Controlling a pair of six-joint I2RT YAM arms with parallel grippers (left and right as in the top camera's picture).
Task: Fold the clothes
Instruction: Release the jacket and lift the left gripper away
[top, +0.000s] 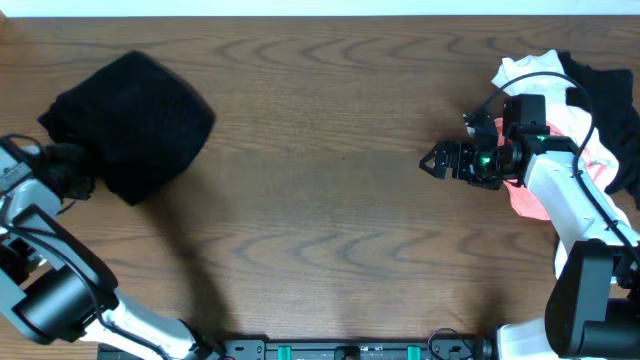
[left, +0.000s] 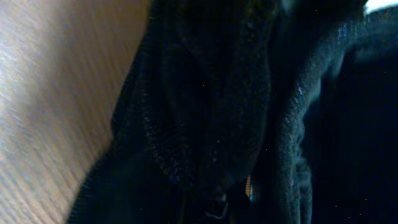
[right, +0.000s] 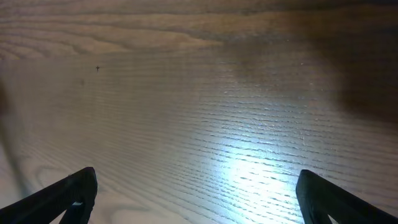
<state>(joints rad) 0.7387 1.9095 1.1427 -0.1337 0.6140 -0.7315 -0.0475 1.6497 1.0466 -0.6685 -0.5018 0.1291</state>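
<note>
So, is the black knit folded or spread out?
Folded: the black knit sits as a compact, squarish bundle on the left, and the left wrist view shows its layers doubled over. How neat the fold is, cannot tell.

The overhead camera looks straight down on the whole table (top: 330, 200). The left wrist camera is very close to the black clothes (left: 205, 112), which lie upper left from above. The right wrist camera looks low over the same table.
</note>
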